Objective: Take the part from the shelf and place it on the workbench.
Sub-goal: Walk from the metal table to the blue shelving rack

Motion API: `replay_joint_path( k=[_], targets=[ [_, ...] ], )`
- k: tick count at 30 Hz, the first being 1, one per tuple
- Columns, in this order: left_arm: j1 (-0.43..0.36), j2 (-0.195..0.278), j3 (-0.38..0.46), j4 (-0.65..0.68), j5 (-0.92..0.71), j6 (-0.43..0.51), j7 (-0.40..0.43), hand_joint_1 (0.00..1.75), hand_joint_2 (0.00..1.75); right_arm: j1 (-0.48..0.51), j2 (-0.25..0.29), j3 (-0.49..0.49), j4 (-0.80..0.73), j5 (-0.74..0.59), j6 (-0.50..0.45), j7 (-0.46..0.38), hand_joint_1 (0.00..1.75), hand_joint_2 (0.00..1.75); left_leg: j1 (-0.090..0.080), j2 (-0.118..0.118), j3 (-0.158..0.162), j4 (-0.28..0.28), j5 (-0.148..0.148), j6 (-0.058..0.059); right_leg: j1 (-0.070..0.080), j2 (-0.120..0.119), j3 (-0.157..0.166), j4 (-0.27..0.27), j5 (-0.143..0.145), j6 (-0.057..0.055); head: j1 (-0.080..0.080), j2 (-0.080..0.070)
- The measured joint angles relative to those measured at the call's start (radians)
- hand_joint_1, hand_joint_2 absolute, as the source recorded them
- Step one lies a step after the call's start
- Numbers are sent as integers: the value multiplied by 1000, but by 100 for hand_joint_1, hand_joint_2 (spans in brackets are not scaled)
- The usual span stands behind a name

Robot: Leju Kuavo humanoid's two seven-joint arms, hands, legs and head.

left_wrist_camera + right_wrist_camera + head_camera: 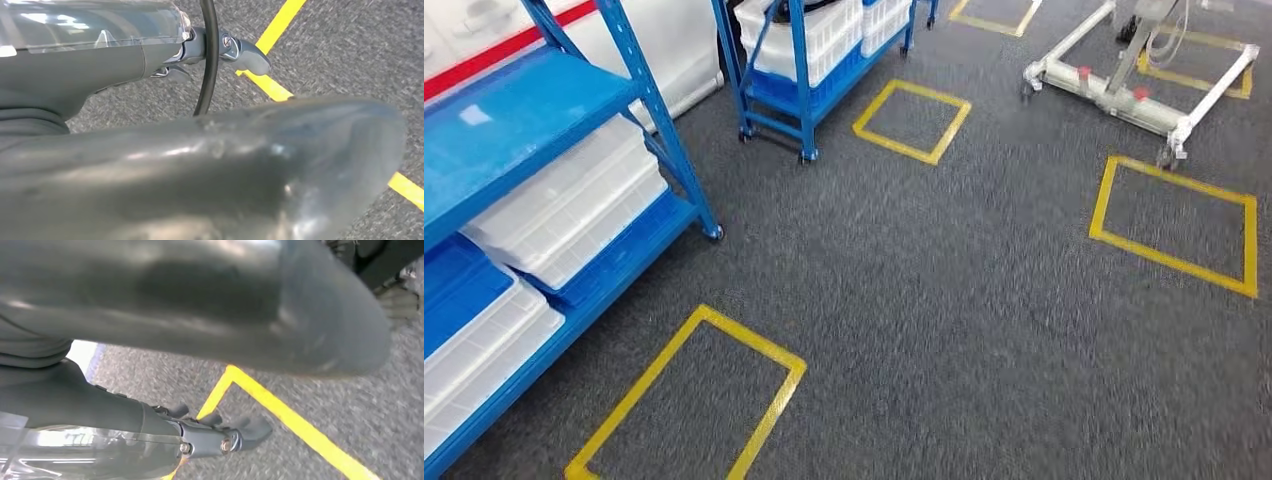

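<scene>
- Blue shelf (519,110): stands at 9 o'clock in the head view, on grey carpet floor (944,300).
- White bins (574,205): stacked on the lower levels of the shelf; a blue bin (459,285) sits beside them. The part cannot be picked out among them.
- Second blue rack (799,60): at 12 o'clock, loaded with white crates (824,30).
- Yellow tape squares (694,400): marked on the floor at 6, 12 and 3 o'clock.
- White wheeled frame (1124,90): at 1 o'clock, standing on the floor.
- Left hand (220,50): hangs over the carpet and a yellow tape line (272,60); a black cable (207,55) crosses in front of it. The fingers (250,55) carry nothing and are spread open.
- Right hand (220,437): hangs over the carpet near a yellow tape corner (235,377). The fingers (252,430) lie apart from one another and carry nothing.
</scene>
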Motion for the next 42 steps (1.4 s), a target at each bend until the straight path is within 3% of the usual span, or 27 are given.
replay_joint_path(
  k=[3, 4, 6, 8, 9, 10, 12, 14, 17, 19, 22, 23, 24, 25, 26, 27, 29, 30, 32, 34, 36, 38, 39, 40, 42],
  targets=[
    [-1, -1, 2, 0, -1, 0, 0, 0, 0, 1, 0, -4, -1, 1, 0, -1, 0, 0, 2, 5, -3, 37, -7, -15, -4, -2, 24, -15, 0, -18, 0, 0],
    [-1, -2, 2, 0, -1, 0, -1, 0, 0, 1, 1, -5, -1, 1, 0, -1, 0, 0, 3, 9, -26, 81, -20, -20, -5, -3, 34, -19, -3, -24, 0, 0],
    [-2, -3, 2, 0, -1, 0, -1, 0, 0, 1, 1, -6, -2, 1, 0, -2, 0, 0, 7, 14, -103, 206, -69, -28, -4, -5, 50, -24, -15, -30, 0, 0],
    [0, -3, 2, 0, -1, 0, -1, 0, 0, 1, 1, -7, -3, 1, 0, -2, 0, 0, 11, 16, -172, 290, -103, -34, -3, -5, 66, -25, -29, -30, 0, 0],
    [2, -4, 2, 0, -1, 0, -1, 0, 0, 1, 1, -7, -3, 1, 0, -2, 0, 0, 12, 16, -185, 286, -92, -34, -3, -5, 77, -24, -37, -29, 0, 0],
    [3, -4, 3, 0, -2, 0, -1, 0, 0, 2, 1, -7, -4, 2, 0, -2, 0, 0, 12, 17, -182, 247, -57, -33, -3, -5, 90, -24, -45, -28, 0, 0],
    [4, -4, 3, 0, -2, 2, -2, 0, 0, 2, 1, -8, -4, 4, 1, -2, 0, 0, 12, 19, -155, 124, 41, -28, -3, -6, 115, -23, -62, -23, 0, 0],
    [4, -4, 5, 0, -2, 5, -4, 0, 0, 0, 1, -11, -4, 4, 6, -4, 0, 0, 7, 23, -140, 54, 85, -20, -2, -5, 123, -22, -74, -14, 0, 0],
    [3, -4, 9, 0, -6, 9, -8, 0, 0, -3, 1, -15, -4, 11, 23, -9, 0, 0, 3, 23, -134, 39, 92, -3, -3, -5, 127, -23, -88, 5, 0, 0],
    [2, -4, 12, 0, -10, 11, -10, 0, 0, -4, 1, -14, -4, 29, 29, -9, 0, 0, 6, 19, -124, 25, 93, 9, -4, -5, 114, 13, -115, 13, 0, 0],
    [-1, -5, 17, 0, -12, 12, -11, 0, 0, -4, 1, -14, -4, 43, 35, -9, 0, 0, 6, 11, -117, 19, 88, 22, -5, -4, 13, 190, -191, 18, 0, 0],
    [-1, -4, 18, 0, -12, 12, -11, 0, 0, -3, 1, -14, -4, 44, 36, -9, 0, 0, 6, 5, -115, 20, 86, 23, -5, -3, -19, 235, -197, 19, 0, 0],
    [-1, -4, 19, 0, -12, 12, -11, 0, 0, -2, 1, -14, -4, 46, 37, -9, 0, 0, 5, -3, -111, 20, 83, 23, -5, -3, -36, 247, -183, 19, 0, 0],
    [-1, -4, 19, 0, -13, 12, -11, 0, 0, -1, 1, -14, -4, 48, 37, -8, 0, 0, 5, -13, -107, 20, 80, 22, -5, -1, -33, 221, -149, 17, 0, 0],
    [-1, -5, 20, 0, -15, 12, -11, 0, 0, 1, 0, -14, -4, 49, 37, -8, 0, 0, 5, -24, -101, 20, 77, 20, -5, 6, -13, 162, -102, 14, 0, 0],
    [-1, -6, 20, 0, -16, 11, -12, 0, 0, 2, -1, -14, -4, 51, 37, -7, 0, 0, 6, -33, -98, 20, 74, 18, -5, 28, 12, 96, -64, 10, 0, 0],
    [-3, -9, 20, 0, -19, 10, -12, 0, 0, 4, -3, -14, -4, 55, 37, -5, 0, 0, 6, -52, -97, 22, 70, 9, -4, 64, 48, 2, -23, 5, 0, 0],
    [-4, -10, 20, 0, -19, 9, -12, 0, 0, 3, -5, -14, -4, 56, 37, -4, 0, 0, 8, -61, -100, 22, 69, 3, -3, 73, 53, -12, -23, 3, 0, 0],
    [-3, -10, 21, 0, -20, 10, -13, 0, 0, 1, -4, -14, -4, 59, 38, -2, 0, 0, 10, -76, -102, 20, 70, -9, -3, 54, 57, -22, -21, -2, 0, 0],
    [-1, -11, 21, 1, -22, 10, -12, 0, 0, 1, -4, -14, -4, 63, 39, -1, 0, 0, 9, -49, -113, 47, 51, -19, -9, 32, 67, -36, -17, -13, 0, 0],
    [-4, -12, 21, 1, -26, 10, -11, 0, 0, 3, -5, -14, -4, 68, 41, -1, 0, 0, 10, -4, -162, 150, -7, -29, -10, 6, 75, -44, -17, -22, 0, 0],
    [-6, -12, 21, 1, -29, 10, -10, 0, 0, 4, -5, -14, -4, 72, 42, 0, 0, 0, 15, 11, -225, 272, -55, -37, -8, -20, 77, -44, -22, -25, 0, 0],
    [-4, -12, 21, 1, -30, 10, -10, 0, 0, 4, -5, -14, -4, 72, 42, 0, 0, 0, 17, 14, -238, 294, -54, -40, -8, -32, 79, -44, -25, -24, 0, 0],
    [-2, -12, 21, 1, -30, 10, -9, 0, 0, 4, -5, -14, -4, 73, 42, 0, 0, 0, 19, 18, -230, 277, -33, -42, -9, -44, 82, -43, -28, -22, 0, 0],
    [0, -12, 21, 1, -30, 10, -9, 0, 0, 3, -4, -14, -4, 73, 42, 0, 0, 0, 20, 45, -166, 146, 38, -41, -9, -65, 94, -43, -36, -16, 0, 0]
  ],
)
